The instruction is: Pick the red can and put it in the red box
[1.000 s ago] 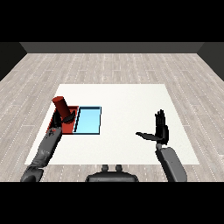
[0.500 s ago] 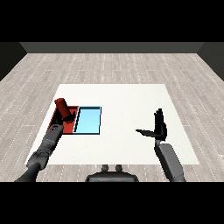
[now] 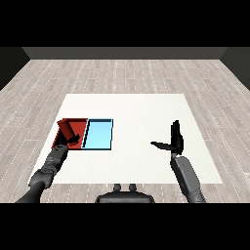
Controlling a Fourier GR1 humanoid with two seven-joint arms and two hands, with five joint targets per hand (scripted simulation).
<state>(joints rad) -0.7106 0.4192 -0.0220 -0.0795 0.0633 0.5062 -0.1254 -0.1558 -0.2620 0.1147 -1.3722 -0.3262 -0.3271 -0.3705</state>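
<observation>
The red can (image 3: 65, 129) leans tilted inside the red tray (image 3: 78, 123) at the table's left. My left hand (image 3: 72, 141) sits at the can's lower end, over the tray's near edge, with its dark fingers curled round the can. The hand hides the can's bottom. My right hand (image 3: 176, 139) hovers over the table's right side, far from the can. It is open, with the fingers pointing up and the thumb stretched out to the left, and it holds nothing.
A light blue tray (image 3: 98, 134) lies right beside the red tray, touching it. The white table (image 3: 136, 112) ends just left of the red tray, with grey plank floor around it.
The can has come down and tipped further over in the red tray, with my left hand on it. My right hand has stayed much as it was.
</observation>
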